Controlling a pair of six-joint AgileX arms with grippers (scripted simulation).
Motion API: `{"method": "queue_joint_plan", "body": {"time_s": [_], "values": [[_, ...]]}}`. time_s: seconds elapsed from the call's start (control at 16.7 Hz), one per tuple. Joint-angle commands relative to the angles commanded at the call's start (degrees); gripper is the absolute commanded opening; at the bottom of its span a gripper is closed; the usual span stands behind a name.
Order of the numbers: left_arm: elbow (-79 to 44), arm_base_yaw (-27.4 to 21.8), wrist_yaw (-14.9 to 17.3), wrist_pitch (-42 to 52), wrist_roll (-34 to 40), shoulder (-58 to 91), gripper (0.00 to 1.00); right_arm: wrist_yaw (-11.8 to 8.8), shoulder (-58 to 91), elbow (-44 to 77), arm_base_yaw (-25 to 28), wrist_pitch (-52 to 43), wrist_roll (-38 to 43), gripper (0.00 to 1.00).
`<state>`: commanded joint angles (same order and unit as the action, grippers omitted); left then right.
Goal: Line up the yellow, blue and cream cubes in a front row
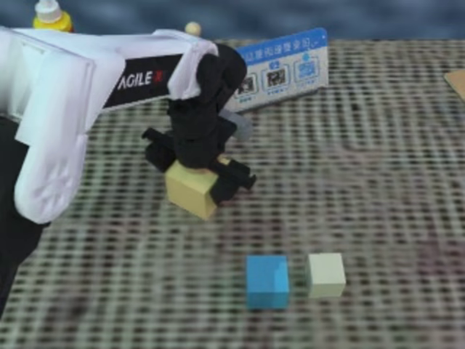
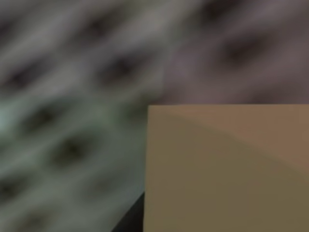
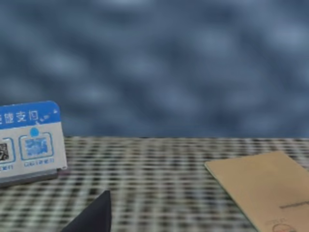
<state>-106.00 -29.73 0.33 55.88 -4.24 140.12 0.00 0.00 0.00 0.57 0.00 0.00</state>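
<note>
The large yellow cube (image 1: 190, 190) sits left of the table's middle, turned at an angle to the others. My left gripper (image 1: 197, 169) comes down on it from above, shut on it with a black finger on either side. In the left wrist view the yellow cube (image 2: 227, 169) fills the near corner, with a dark finger edge against its side. The blue cube (image 1: 267, 281) and the smaller cream cube (image 1: 326, 274) stand side by side near the front, a small gap between them. My right arm is outside the top view; only a dark piece of my right gripper (image 3: 94, 217) shows.
A blue-and-white QR sign (image 1: 280, 69) stands at the back, just behind my left arm. A white-capped yellow bottle (image 1: 51, 14) and a small beige ball (image 1: 192, 29) sit at the far edge. A tan booklet (image 3: 263, 193) lies at the back right.
</note>
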Motion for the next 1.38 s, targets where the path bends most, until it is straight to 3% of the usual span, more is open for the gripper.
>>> {"method": "queue_joint_plan", "body": {"time_s": [0.36, 0.78, 1.14, 1.38], "values": [[-0.22, 0.1, 0.03, 0.29, -0.06, -0.37, 0.0, 0.0, 0.0, 0.0, 0.0, 0.0, 0.0, 1.0], [-8.12, 1.1, -0.03, 12.25, 0.06, -4.18, 0.0, 0.0, 0.0, 0.0, 0.0, 0.0, 0.0, 1.0], [-8.37, 0.81, -0.05, 12.8, 0.08, -4.57, 0.0, 0.0, 0.0, 0.0, 0.0, 0.0, 0.0, 1.0], [-2.17, -0.69, -0.13, 10.73, 6.42, -9.69, 0.0, 0.0, 0.0, 0.0, 0.0, 0.0, 0.0, 1.0]]}}
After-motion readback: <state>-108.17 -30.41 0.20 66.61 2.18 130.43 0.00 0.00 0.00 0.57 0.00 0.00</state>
